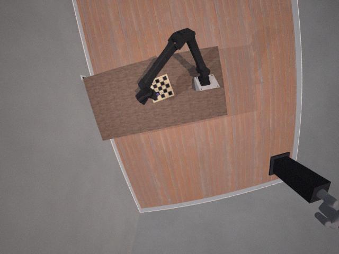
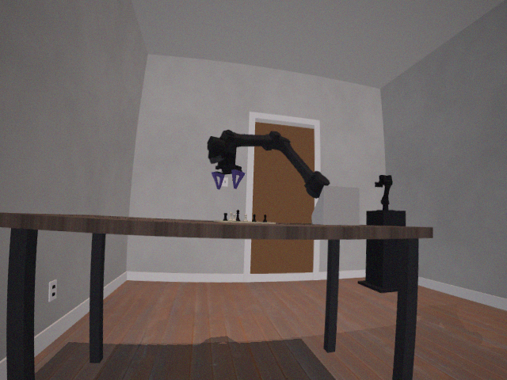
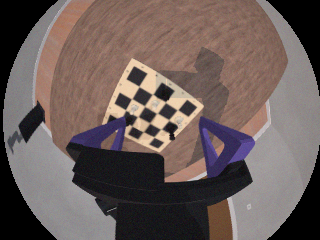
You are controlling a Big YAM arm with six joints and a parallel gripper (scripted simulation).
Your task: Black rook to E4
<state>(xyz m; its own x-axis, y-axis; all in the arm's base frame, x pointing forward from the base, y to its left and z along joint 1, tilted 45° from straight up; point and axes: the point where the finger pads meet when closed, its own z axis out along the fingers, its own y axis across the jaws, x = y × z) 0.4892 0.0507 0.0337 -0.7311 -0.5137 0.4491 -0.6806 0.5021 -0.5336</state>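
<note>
The gripper (image 2: 227, 179) hangs well above the chessboard (image 1: 163, 88) mid-bench (image 2: 123, 229), fingers (image 2: 238, 178) spread wide and empty; the black rook is seemingly too small to pick out

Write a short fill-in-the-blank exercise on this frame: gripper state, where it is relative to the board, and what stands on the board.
1. The gripper has its purple fingers spread ____ with nothing between them.
2. It hangs well ____ the chessboard, pointing downward.
3. The chessboard lies on a ____ table with dark legs.
4. The chess pieces on it all stand ____.

Missing words: open; above; wooden; upright
</note>
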